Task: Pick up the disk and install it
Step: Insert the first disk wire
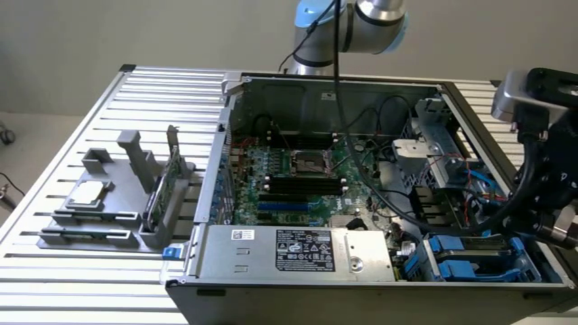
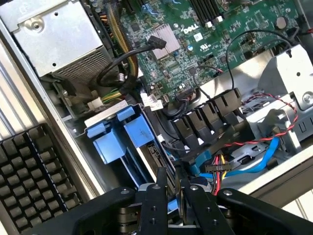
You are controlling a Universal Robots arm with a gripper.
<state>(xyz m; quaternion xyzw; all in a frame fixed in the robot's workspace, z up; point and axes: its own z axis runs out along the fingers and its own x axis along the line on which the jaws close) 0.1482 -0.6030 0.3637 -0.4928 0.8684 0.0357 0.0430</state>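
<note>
- Step in hand, as judged: seating the disk (image 2: 154, 157) into the blue drive bay (image 2: 108, 147). The bay sat in the corner of the computer case (image 1: 361, 294), at the exterior view's lower right, just beside the silver power supply (image 1: 289, 250).
- Position of the disk: it stood on edge among the bay's blue carriers. The wrist view showed it nearly edge-on, as a dark grey slab with a blue rail along one side. How deep it sat could not be told.
- Doing it well, as judged: the disk needed to stay square to the bay's guides, with both rails entering their channels together. A straight push along the slot, without twist, would suit, since a tilted drive would likely jam against the plastic.
- Hazard, as judged: the red, yellow and black wires (image 2: 220, 166) and the blue data cable (image 2: 269, 151) lay just beside the bay and near the fingers. Either could be snagged or trapped.
- The gripper (image 2: 171, 171): its two black fingers (image 2: 160, 188) stood close together with only a narrow gap between them. They appeared clamped on the disk's upper edge, and a strip of blue showed between them.
- The arm (image 1: 542, 189) hung over that same corner of the case in the exterior view.
</note>
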